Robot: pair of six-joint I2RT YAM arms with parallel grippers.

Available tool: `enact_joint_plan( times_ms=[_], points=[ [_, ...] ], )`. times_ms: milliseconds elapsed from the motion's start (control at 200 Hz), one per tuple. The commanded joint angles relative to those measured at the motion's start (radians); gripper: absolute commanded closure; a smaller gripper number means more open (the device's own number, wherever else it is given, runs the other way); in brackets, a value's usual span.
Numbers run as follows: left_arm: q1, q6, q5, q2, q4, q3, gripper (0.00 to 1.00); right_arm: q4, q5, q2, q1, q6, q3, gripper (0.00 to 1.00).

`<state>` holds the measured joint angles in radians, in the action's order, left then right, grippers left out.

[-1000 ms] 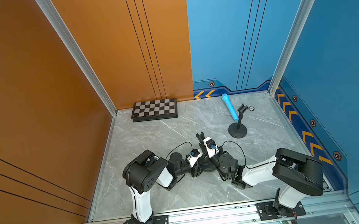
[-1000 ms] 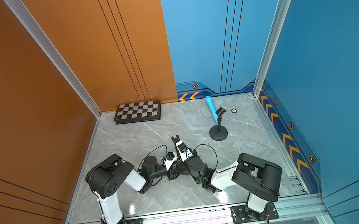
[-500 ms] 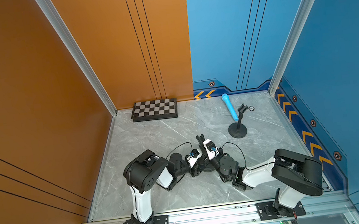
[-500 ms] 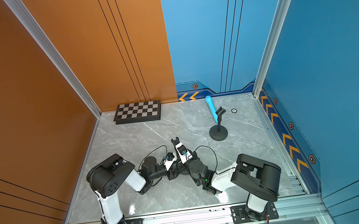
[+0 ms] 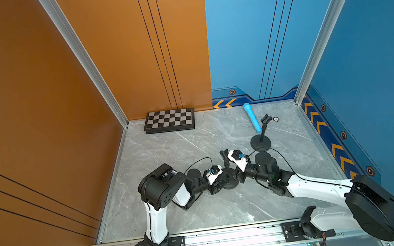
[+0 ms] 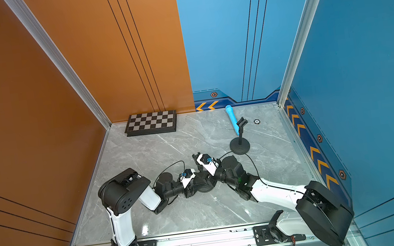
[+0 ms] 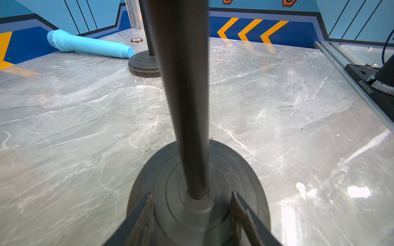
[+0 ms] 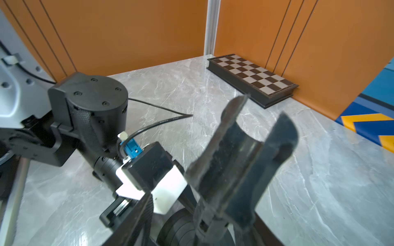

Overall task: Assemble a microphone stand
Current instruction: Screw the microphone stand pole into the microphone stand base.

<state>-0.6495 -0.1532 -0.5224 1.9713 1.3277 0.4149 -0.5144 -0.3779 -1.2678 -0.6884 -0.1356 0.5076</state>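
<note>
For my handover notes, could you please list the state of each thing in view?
Near microphone stand: upright, pole in base.
Left end effector: part open at its base.
Right end effector: open around its pole.
Far microphone stand: upright, clip empty.
Blue microphone: lying flat.
Chessboard: closed, flat.

Left arm [image 5: 156,211] and right arm [image 5: 315,188] lay stretched low toward the near centre, left gripper [image 7: 191,204] facing right gripper [image 5: 235,175], whose jaws stood parted.

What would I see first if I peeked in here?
The left arm and right arm meeting mid-floor at a black stand. Then the bright blue microphone lying near the blue wall beside a second stand, and the checkerboard against the orange wall.
</note>
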Motion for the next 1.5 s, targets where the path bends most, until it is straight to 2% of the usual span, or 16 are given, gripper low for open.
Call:
enact_joint_plan(
  times_ms=[0,80,155,315,550,641,891,1021,1091,1236,1361,1496],
  points=[
    [-0.022,-0.013,-0.013,-0.007,-0.120,-0.030,0.40,0.216,-0.295,-0.015,0.073,-0.093,0.048,0.40],
    [-0.019,0.004,-0.040,-0.041,-0.120,-0.031,0.38,0.230,-0.379,-0.050,0.121,-0.110,0.080,0.40],
    [-0.021,0.017,-0.074,-0.065,-0.121,-0.026,0.37,0.234,-0.408,-0.069,0.140,-0.131,0.109,0.40],
    [-0.027,0.064,-0.132,-0.106,-0.121,-0.001,0.36,0.313,-0.433,-0.114,0.151,-0.190,0.200,0.41],
    [-0.026,0.069,-0.112,-0.051,-0.120,0.026,0.37,0.310,-0.427,-0.205,0.158,-0.204,0.265,0.43],
    [-0.025,0.067,-0.105,-0.007,-0.121,0.035,0.37,0.302,-0.426,-0.225,0.158,-0.200,0.277,0.48],
    [-0.012,0.063,-0.088,0.047,-0.120,0.032,0.38,0.256,-0.348,-0.206,0.145,-0.169,0.252,0.80],
    [-0.007,0.060,-0.081,0.051,-0.120,0.028,0.38,0.156,-0.199,-0.161,0.106,-0.123,0.177,0.94],
    [-0.006,0.058,-0.075,0.052,-0.120,0.025,0.38,0.070,-0.066,-0.134,0.068,-0.072,0.121,0.99],
    [-0.001,0.058,-0.063,0.049,-0.120,0.020,0.38,-0.114,0.477,-0.102,-0.104,0.019,0.013,1.00],
    [0.001,0.058,-0.057,0.049,-0.121,0.017,0.38,-0.210,0.842,-0.115,-0.196,0.141,-0.033,1.00],
    [0.001,0.058,-0.052,0.056,-0.121,0.020,0.39,-0.192,0.964,-0.148,-0.250,0.204,-0.014,1.00]
  ],
)
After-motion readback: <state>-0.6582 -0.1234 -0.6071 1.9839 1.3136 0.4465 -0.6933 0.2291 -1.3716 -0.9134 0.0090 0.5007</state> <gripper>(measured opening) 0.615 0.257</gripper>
